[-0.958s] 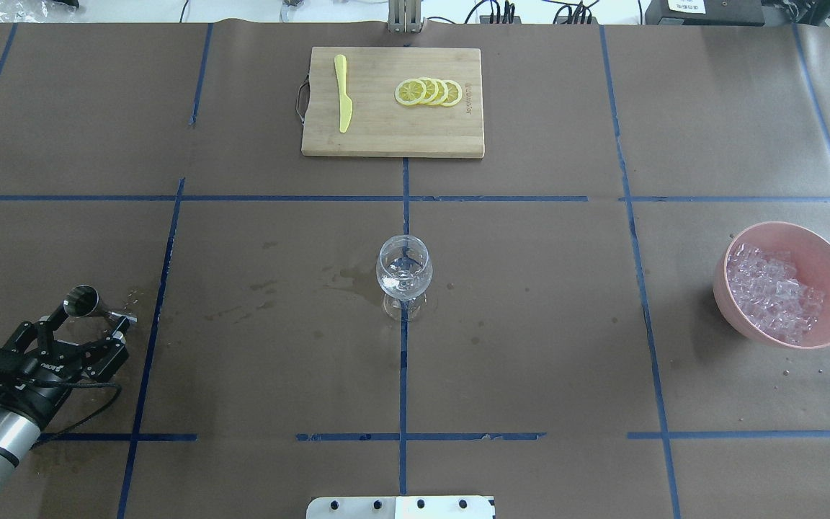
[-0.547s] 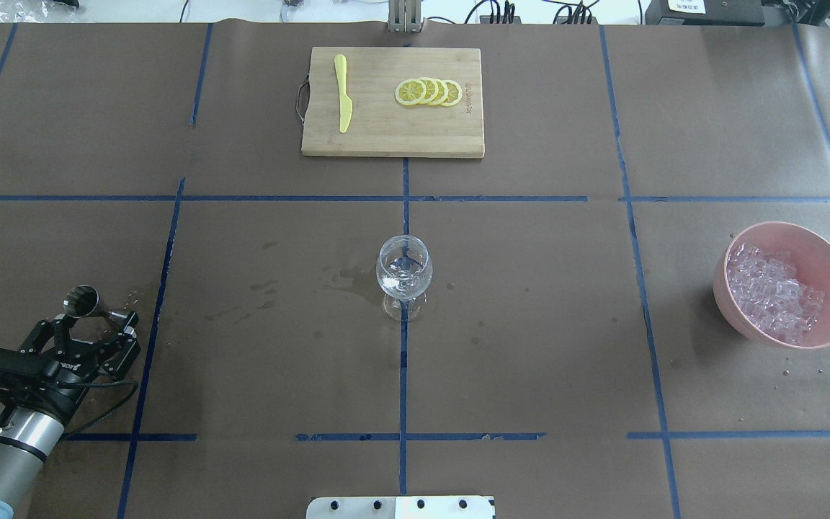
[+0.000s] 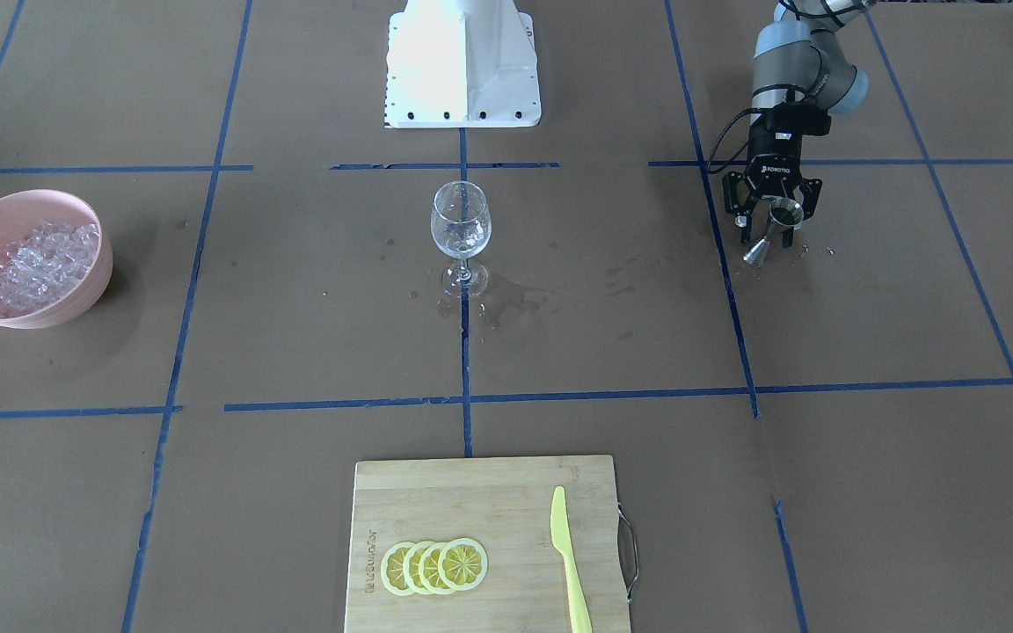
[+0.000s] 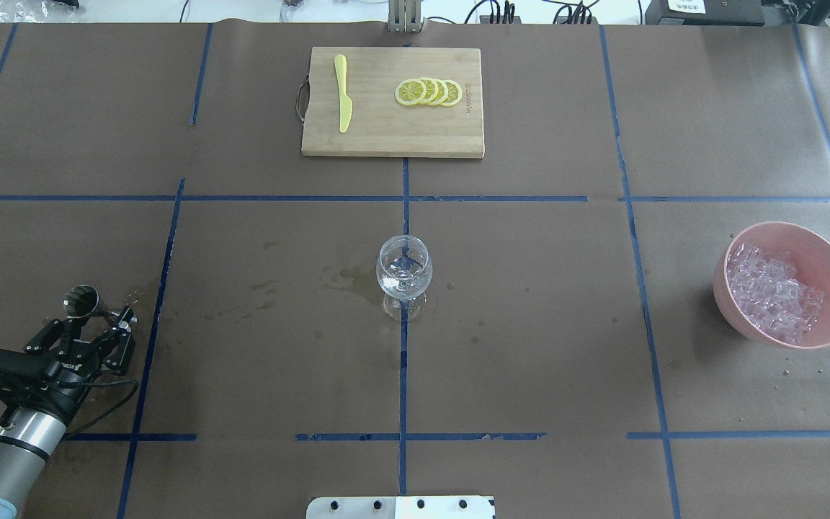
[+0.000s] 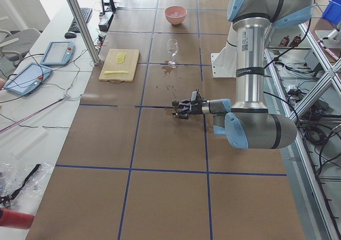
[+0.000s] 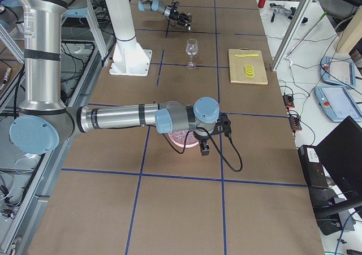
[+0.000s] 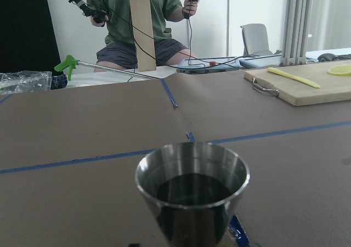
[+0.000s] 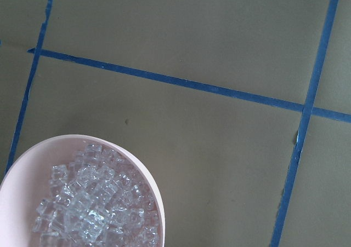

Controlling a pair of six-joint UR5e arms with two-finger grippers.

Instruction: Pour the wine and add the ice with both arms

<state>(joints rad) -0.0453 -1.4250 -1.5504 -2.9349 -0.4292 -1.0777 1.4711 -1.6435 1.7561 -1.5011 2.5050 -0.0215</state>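
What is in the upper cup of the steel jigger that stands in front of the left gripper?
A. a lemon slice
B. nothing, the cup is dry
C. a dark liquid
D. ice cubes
C: the left wrist view looks into the steel jigger and shows a dark liquid in its cup; the ice cubes lie in the pink bowl and the lemon slices on the cutting board.

Robotics lab. Desk (image 4: 530,324) papered brown and gridded with blue tape (image 4: 403,404); teach pendants (image 5: 56,52) and loose cables on the side bench; aluminium frame post (image 5: 79,19); seated operator (image 7: 116,17) holding wired controllers.
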